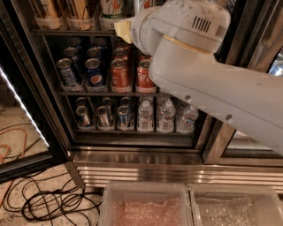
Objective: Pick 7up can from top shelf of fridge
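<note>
Cream, blunt end effector [124,29] — grip indiscernible — beside slim white-green 7up can [111,6], wire top shelf [66,32]

The white arm [212,75] spans the frame from 4 o'clock up to 12 o'clock. Its cream-tipped gripper [121,30] sits at 12 o'clock, at the front edge of the top shelf [66,32] of the fridge [132,159] and just under the 7up can [111,6]; whether it touches the can cannot be told. Below the gripper, the middle rack holds red cola cans [120,73] with blue Pepsi cans [93,70] at their 9 o'clock, and water bottles [145,115] stand on the lowest rack. Black cables [48,203] lie on the floor at 7 o'clock and clear bins [146,207] sit at 6 o'clock.
</note>
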{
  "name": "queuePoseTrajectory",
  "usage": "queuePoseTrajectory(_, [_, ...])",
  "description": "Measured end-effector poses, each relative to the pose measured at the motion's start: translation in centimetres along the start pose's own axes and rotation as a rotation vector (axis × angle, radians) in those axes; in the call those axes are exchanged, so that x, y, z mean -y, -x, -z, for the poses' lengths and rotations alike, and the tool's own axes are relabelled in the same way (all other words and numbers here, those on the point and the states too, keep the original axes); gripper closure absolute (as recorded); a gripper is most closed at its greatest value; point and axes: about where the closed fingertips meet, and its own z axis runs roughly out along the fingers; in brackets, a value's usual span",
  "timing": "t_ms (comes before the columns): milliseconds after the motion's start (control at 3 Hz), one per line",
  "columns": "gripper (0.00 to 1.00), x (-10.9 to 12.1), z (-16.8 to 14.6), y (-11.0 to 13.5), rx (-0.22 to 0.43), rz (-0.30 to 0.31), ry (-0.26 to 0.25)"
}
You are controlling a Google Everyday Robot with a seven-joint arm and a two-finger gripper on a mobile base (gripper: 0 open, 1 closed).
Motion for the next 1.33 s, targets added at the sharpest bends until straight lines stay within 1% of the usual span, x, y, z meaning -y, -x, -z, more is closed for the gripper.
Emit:
queuePoseTrajectory(333, [0.19, 0.6, -0.9, 0.1, 0.030, 0.013, -0.045])
queuePoseTrajectory(667, [0.31, 0.6, -1.8, -0.2, 0.039, 0.026, -0.064])
queuePoseTrajectory(1000, [0.32, 0.7, -2.6, 0.1, 0.065, 0.049, -0.081])
queuePoseTrajectory(1333, [0.43, 1.1, -3.3, 0.8, 0.096, 0.065, -0.099])
